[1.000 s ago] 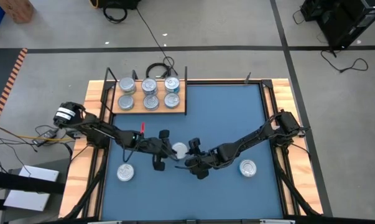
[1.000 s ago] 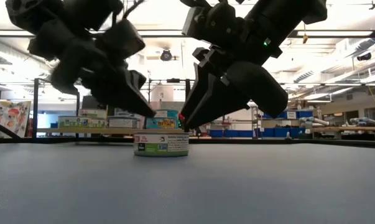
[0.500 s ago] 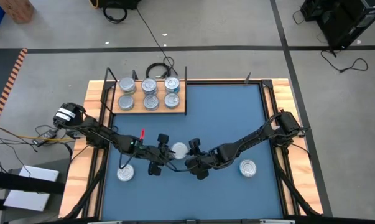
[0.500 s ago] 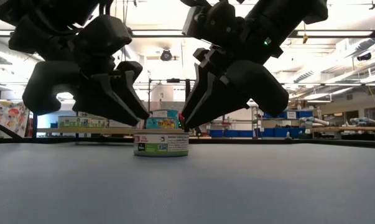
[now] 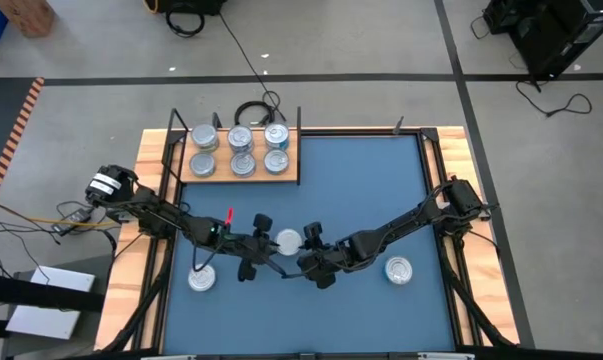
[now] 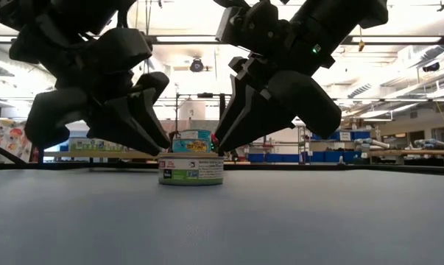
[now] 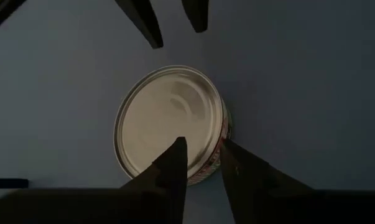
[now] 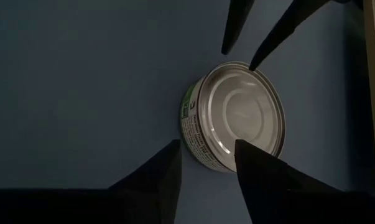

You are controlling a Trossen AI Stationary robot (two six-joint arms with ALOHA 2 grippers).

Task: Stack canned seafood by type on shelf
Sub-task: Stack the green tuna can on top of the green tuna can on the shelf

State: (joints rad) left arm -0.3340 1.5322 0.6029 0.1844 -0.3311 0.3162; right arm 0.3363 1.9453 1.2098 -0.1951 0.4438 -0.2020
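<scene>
Blue table mat (image 5: 361,180), wooden shelf (image 5: 239,176) at its far-left corner carrying six tins, left gripper (image 5: 258,246) and right gripper (image 5: 312,255) both parted, gripping nothing, flanking green-labelled tin (image 6: 191,168) mid-mat.

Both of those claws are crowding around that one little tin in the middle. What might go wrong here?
1. The left gripper and right gripper close on the same tin from opposite sides, so their fingers might collide.
2. Each gripper seems to straddle only the tin's rim; a pinch there may slip or tip it.
3. A nudged tin could slide across the blue mat, away from the shelf.
</scene>
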